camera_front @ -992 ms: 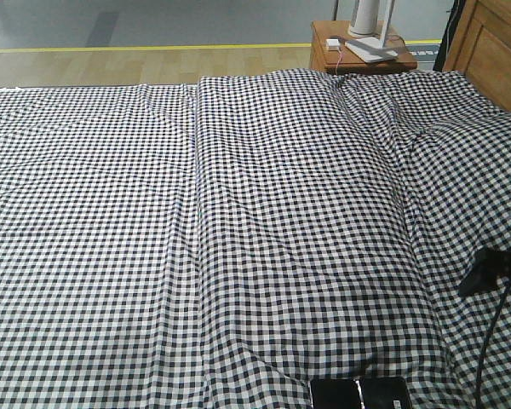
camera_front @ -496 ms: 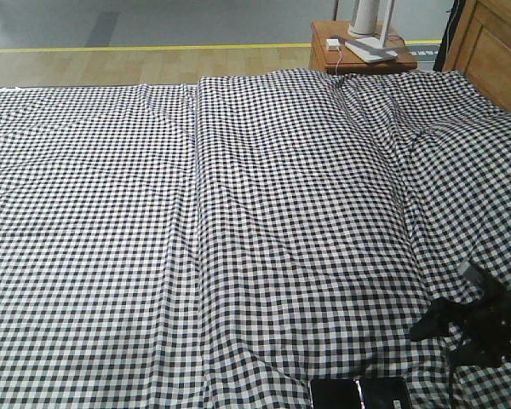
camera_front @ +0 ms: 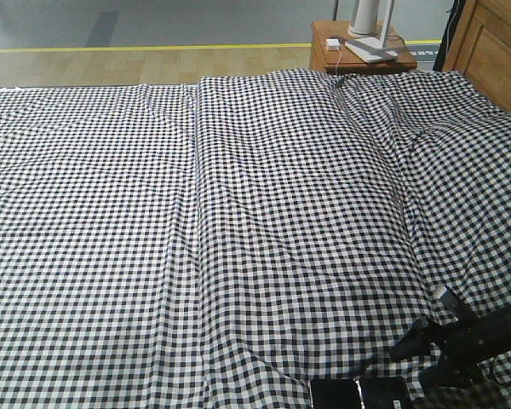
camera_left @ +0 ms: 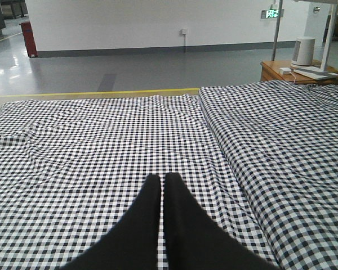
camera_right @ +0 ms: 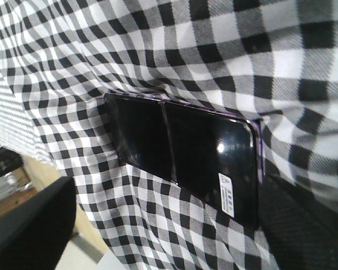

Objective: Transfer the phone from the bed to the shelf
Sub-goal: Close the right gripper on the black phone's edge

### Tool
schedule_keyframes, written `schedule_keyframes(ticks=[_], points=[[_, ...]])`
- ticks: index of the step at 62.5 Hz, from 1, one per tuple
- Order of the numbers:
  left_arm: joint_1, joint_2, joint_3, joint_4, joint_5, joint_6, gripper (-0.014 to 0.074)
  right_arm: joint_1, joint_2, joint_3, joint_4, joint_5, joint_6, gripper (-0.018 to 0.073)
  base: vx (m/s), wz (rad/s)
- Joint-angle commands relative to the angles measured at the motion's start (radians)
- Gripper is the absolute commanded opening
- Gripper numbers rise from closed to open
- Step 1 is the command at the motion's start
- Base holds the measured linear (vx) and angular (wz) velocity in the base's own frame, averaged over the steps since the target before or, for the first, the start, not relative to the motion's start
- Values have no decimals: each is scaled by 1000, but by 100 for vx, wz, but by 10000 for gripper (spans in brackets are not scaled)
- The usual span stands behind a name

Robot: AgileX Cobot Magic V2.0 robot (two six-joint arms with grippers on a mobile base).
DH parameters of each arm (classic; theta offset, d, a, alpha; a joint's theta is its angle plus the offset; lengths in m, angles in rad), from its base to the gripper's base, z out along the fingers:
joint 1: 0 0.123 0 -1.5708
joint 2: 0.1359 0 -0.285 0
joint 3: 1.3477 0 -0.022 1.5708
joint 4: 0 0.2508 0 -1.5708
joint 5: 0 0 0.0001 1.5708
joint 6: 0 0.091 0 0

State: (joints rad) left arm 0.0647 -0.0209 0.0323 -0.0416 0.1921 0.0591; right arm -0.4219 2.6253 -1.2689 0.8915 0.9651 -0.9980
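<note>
The phone (camera_right: 180, 157), glossy black with a seam across its middle and a small white sticker, lies flat on the bed's checked sheet (camera_front: 238, 239). It also shows at the bottom edge of the front view, phone (camera_front: 358, 394). My right gripper (camera_front: 415, 364) hovers just right of it and stands open, one finger (camera_right: 28, 225) on each side of the frame; right gripper (camera_right: 169, 236) has the phone between its fingers, not yet held. My left gripper (camera_left: 161, 181) is shut and empty above the sheet. The shelf is out of view.
A small orange-brown nightstand (camera_front: 324, 58) with a white lamp base and charger stands beyond the bed's far right corner. The brown wooden headboard (camera_front: 494, 47) rises at the right. Grey floor with a yellow line lies past the bed.
My right gripper has dropped and swung left along the bed's right side, ending close beside the phone. The phone and the left gripper have not moved.
</note>
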Motion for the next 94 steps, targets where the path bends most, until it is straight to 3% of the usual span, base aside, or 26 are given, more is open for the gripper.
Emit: schedule_keyframes(ticks=[1, 50, 76, 94], points=[[-3, -7, 7, -9, -74, 0, 1, -6, -24, -32, 10, 97, -27, 609, 0, 0], [-3, -7, 7, -9, -74, 0, 1, -6, 110, -59, 5, 75, -93, 594, 0, 0], [-3, -7, 7, -9, -74, 0, 1, -5, 142, -59, 216, 266, -250, 594, 0, 0], [-3, -7, 7, -9, -74, 0, 1, -3, 156, -59, 246, 289, -253, 594, 0, 0]])
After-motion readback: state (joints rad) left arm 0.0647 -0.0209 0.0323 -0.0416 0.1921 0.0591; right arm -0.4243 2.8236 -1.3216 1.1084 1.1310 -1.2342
